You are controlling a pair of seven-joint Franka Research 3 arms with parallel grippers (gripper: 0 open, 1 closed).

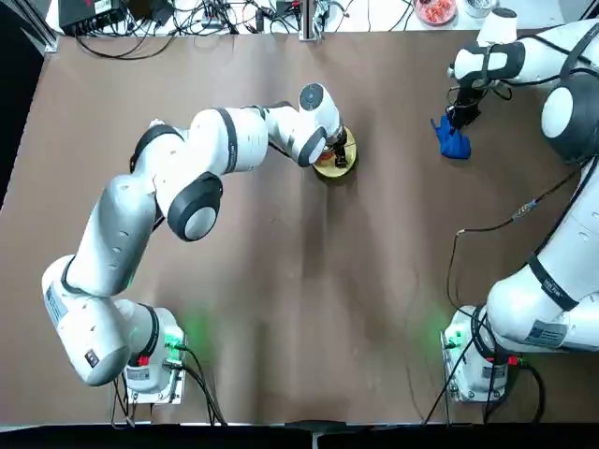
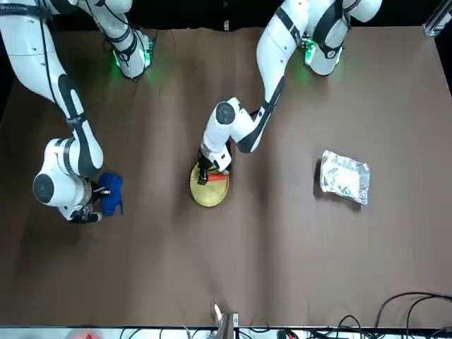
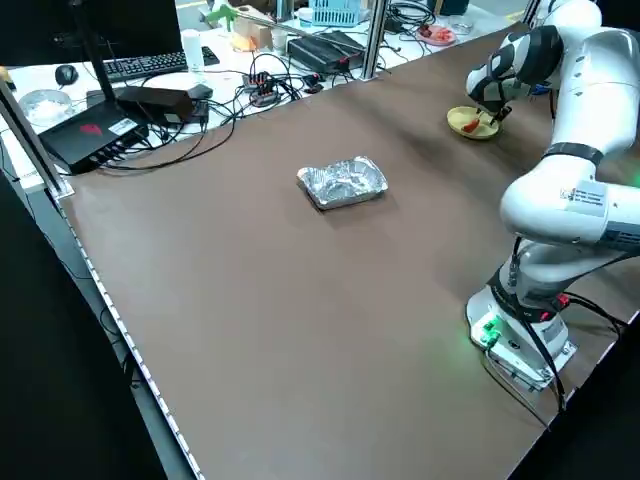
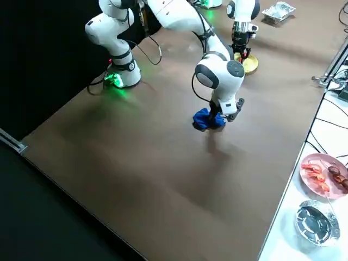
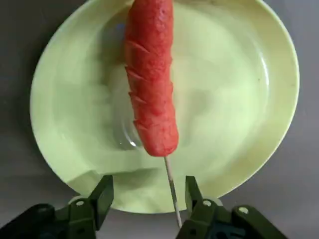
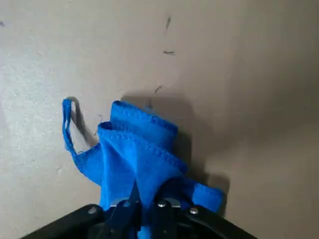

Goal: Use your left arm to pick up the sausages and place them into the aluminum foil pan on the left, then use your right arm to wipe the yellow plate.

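A red-orange sausage (image 5: 149, 74) on a thin wooden stick lies in the yellow plate (image 5: 239, 99) near the table's middle. My left gripper (image 5: 148, 186) hovers low over the plate's rim, open, with the stick's end between its fingers and nearer one of them. From the front, the sausage (image 2: 214, 178) shows beside the left gripper (image 2: 205, 173) on the plate (image 2: 209, 196). The aluminum foil pan (image 2: 345, 176) sits apart on the left side and looks empty. At the far right, my right gripper (image 1: 459, 120) is shut on a crumpled blue cloth (image 6: 134, 154) resting on the table.
A pink plate of food (image 4: 323, 174) and a metal bowl (image 4: 315, 220) stand on the white bench beyond the table's far edge. Cables and black devices (image 3: 100, 130) lie along that bench. Brown tabletop stretches between the plate and the foil pan (image 3: 343, 182).
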